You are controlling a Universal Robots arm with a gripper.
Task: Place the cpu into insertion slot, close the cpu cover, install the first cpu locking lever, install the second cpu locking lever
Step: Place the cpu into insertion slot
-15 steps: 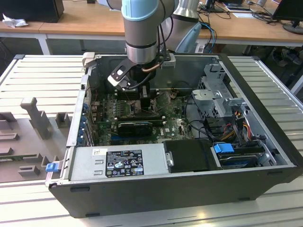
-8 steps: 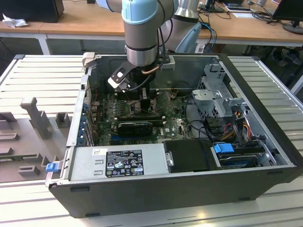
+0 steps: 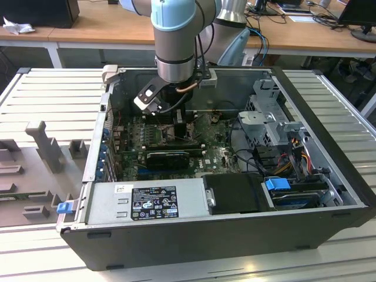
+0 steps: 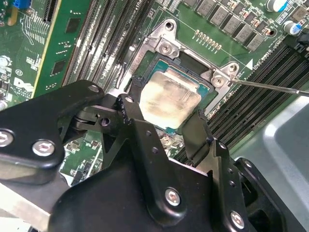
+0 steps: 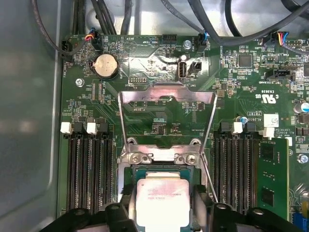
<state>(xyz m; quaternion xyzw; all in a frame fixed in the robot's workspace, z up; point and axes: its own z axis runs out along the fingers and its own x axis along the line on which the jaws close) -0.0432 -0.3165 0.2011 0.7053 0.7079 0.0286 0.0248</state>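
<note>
The cpu, a pale silvery square chip, lies level in or just above the insertion slot, whose dark rim shows around it. My gripper straddles the chip, its black fingers beside two opposite edges, but it is open, not shut on the cpu. The cpu cover, a silvery windowed frame, stands swung open beyond the slot. Thin wire locking levers are raised beside the slot, and one lever juts out sideways. In the exterior view my gripper reaches down inside the open computer case.
Black memory slots flank the socket on both sides, and a green card stands in one. Cables hang over the board's far edge. A grey case wall runs alongside. A power supply and a drive cage fill the case.
</note>
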